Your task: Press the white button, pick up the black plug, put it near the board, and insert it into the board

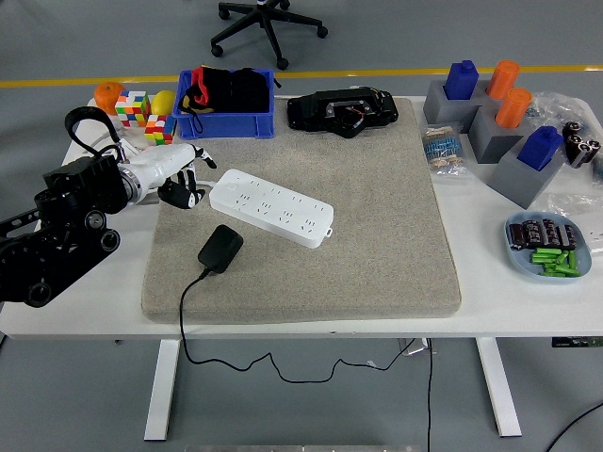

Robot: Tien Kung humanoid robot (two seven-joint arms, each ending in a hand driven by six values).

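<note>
Left hand [179, 174] with fingers loosely spread, holding nothing, just beside the white board [271, 208] end, black plug [220, 249] at its 5 o'clock

One white power strip [271, 209] lies at the mat's centre; one black plug [220, 249] at seven o'clock from it. Two Rubik's cubes [133, 107] sit at ten o'clock, one blue bin [226, 122] at twelve. Two orange cylinders [513, 106] and two blue blocks [542, 147] stand at two o'clock.

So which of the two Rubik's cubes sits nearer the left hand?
The Rubik's cube beside the blue bin, just beyond the left hand; the other cube sits farther back by the orange.
</note>
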